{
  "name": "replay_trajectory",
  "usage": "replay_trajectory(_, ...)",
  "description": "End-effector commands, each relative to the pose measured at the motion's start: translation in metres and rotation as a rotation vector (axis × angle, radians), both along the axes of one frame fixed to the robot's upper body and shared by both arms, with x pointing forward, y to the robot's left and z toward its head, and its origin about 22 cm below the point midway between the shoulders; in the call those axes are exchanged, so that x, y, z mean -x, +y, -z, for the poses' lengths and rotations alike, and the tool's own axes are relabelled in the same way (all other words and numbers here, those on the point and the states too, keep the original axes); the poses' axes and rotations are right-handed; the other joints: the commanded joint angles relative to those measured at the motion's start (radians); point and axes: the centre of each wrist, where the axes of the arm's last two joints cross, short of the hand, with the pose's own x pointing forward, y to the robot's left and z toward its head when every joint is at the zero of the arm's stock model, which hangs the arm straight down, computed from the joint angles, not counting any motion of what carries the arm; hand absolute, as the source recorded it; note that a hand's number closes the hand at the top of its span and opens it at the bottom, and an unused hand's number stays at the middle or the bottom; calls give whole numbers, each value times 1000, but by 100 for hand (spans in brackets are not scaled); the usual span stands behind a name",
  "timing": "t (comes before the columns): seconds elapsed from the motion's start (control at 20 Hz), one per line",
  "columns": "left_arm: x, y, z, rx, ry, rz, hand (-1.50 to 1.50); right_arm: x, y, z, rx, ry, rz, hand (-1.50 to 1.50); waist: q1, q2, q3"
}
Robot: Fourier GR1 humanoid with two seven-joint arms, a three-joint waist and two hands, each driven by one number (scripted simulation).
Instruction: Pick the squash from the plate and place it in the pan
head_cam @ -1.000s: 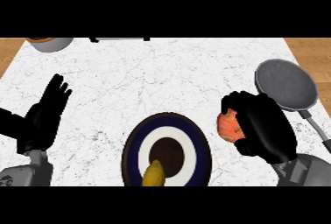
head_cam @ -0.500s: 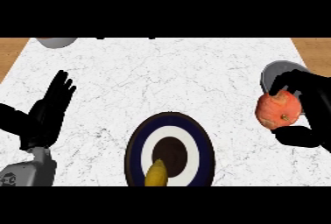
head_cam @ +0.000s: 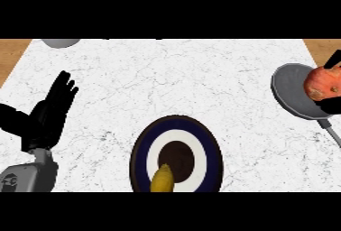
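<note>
Right robot hand (head_cam: 331, 104) around orange squash (head_cam: 324, 83)

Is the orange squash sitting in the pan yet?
Not yet. The squash is over the pan, but the right robot hand is curled round it.

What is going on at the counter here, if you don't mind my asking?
The robot's right hand holds an orange squash over the grey pan at the counter's right edge, not yet released. The left hand rests open at the left. A yellow item lies on the blue and white plate.
</note>
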Motion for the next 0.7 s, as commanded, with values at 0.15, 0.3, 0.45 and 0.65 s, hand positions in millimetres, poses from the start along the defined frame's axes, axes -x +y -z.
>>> replay_trajectory(0.15, -3, -27, -2, 21, -14, 32, 0, -31, -65, 44, -66, 5, 24, 150, 13, 3, 1)
replay_trajectory(0.3, -5, -18, -1, 12, -6, 32, 0, -46, -88, 52, -55, 8, -1, 150, 21, 5, 1)
replay_trajectory(0.45, -14, -22, -5, 10, -15, 30, 0, -59, -97, 61, -97, 6, -50, 150, 30, 10, 2)
replay_trajectory(0.65, -11, -33, -8, 9, -13, 44, 0, -50, -106, 110, -86, 65, -79, 150, 34, 12, 3)
